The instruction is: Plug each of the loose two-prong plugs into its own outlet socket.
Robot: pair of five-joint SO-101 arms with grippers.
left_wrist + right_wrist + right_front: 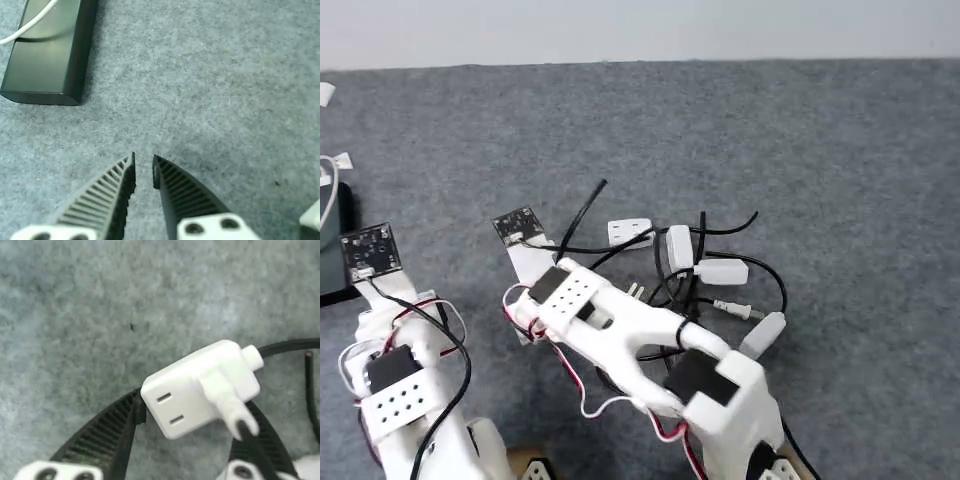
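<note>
My right gripper (195, 412) is open around a white outlet socket (190, 390), still resting on the carpet with its two slots facing the camera and a black cord leaving its far end. In the high view the right arm (620, 330) lies across the cord tangle. Three other white sockets (630, 232) (678, 247) (722, 271) lie beyond it. One loose plug (636, 292) shows its prongs beside the arm, and another plug (735, 309) lies to the right. My left gripper (144, 159) hovers over bare carpet at the near left, fingers almost together and holding nothing.
A black box (45, 50) with a white cable on top sits at the left edge (332, 250). Black cords (760, 275) loop around the sockets. Another white piece (765, 335) lies at the right of the tangle. Grey carpet (840, 150) stretches open at back and right.
</note>
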